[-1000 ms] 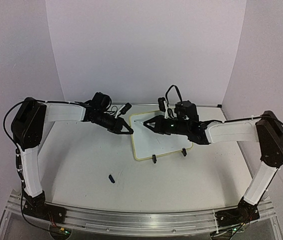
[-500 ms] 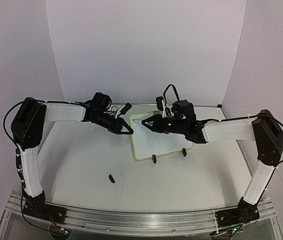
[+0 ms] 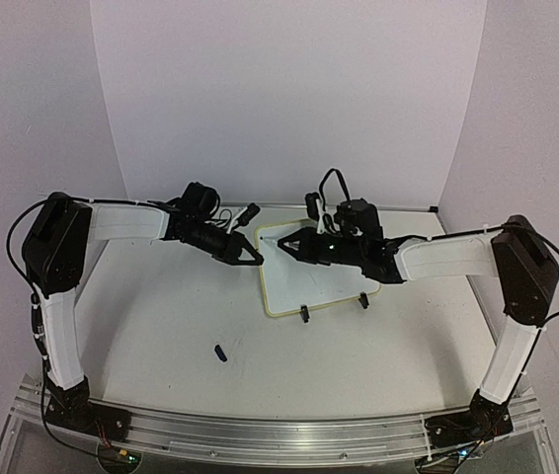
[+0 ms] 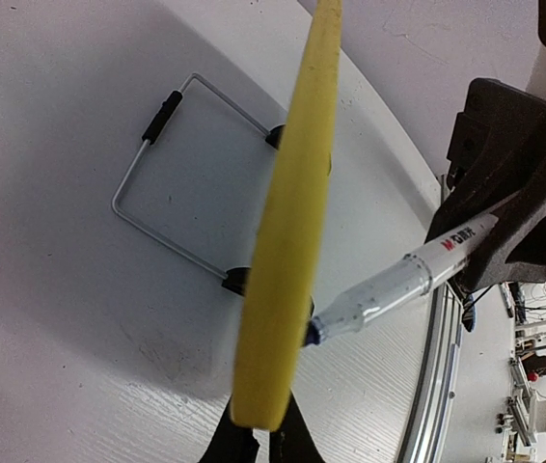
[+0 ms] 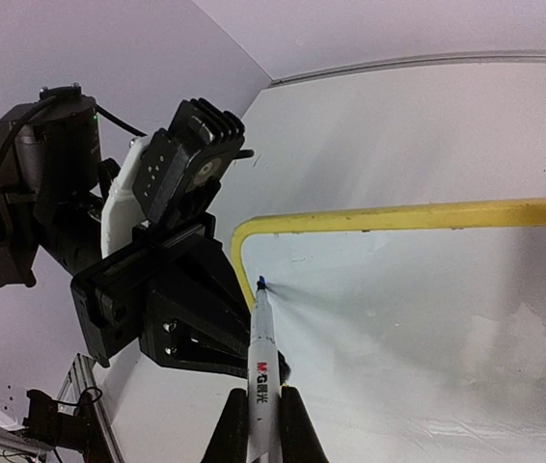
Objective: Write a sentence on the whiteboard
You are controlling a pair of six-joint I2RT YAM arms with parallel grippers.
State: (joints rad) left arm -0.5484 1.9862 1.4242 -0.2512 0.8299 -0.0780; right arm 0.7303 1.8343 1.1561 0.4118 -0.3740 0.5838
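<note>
The whiteboard [image 3: 319, 276], white with a pale-yellow rim and two black clip feet, stands tilted at the table's middle back. My left gripper [image 3: 257, 260] is shut on its left rim; in the left wrist view the rim [image 4: 292, 212] runs edge-on up from my fingers [image 4: 261, 436]. My right gripper [image 3: 287, 244] is shut on a white marker [image 5: 261, 352]. The marker's blue tip [image 5: 260, 284] is at the board's upper left corner, touching or just off the surface. No sentence shows on the board [image 5: 427, 318].
A small blue marker cap [image 3: 220, 353] lies on the table in front of the board, to the left. The board's wire stand [image 4: 157, 183] rests on the table behind it. White walls close the back and sides.
My right gripper has moved left with the marker, bringing its tip closer to the board's upper left corner. The left arm and the board have not moved.
</note>
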